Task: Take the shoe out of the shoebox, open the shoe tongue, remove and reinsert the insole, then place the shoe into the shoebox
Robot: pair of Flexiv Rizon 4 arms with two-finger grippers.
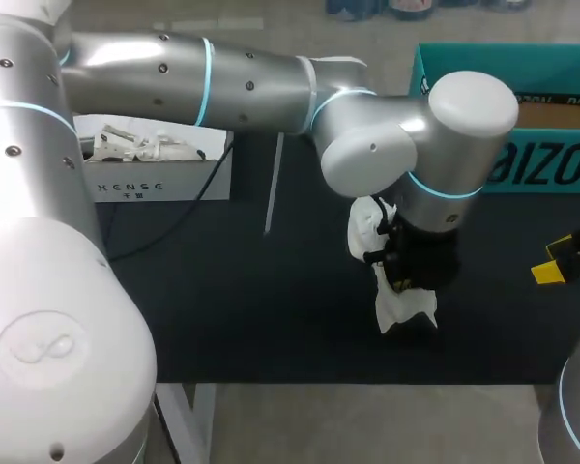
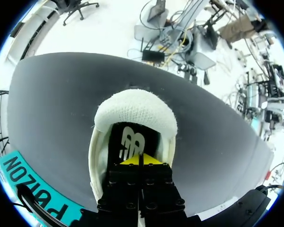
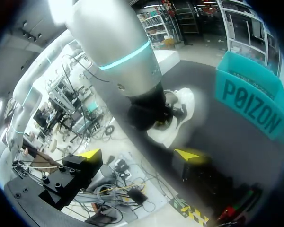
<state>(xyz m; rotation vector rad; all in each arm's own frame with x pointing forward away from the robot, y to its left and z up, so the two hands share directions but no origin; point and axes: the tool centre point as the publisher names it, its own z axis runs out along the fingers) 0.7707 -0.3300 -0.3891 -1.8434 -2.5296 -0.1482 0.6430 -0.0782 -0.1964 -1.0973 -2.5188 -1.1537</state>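
A white shoe (image 1: 402, 309) stands on the black mat, right of the middle, partly hidden under my left arm. My left gripper (image 2: 139, 160) is shut, its yellow tips together down in the shoe's (image 2: 135, 109) opening, against the black insole (image 2: 131, 142). Whether the tips pinch the insole I cannot tell. The teal shoebox (image 1: 503, 174) stands at the back right, also seen beside the shoe as the shoebox (image 2: 33, 182). My right gripper (image 3: 138, 156) is open and holds nothing, a short way off from the shoe (image 3: 182, 111); its yellow tip (image 1: 548, 272) shows at the table's right edge.
A white carton (image 1: 159, 182) with crumpled paper sits at the back left, with a dark cable (image 1: 188, 208) trailing from it over the mat (image 1: 251, 300). The mat's front edge runs close below the shoe.
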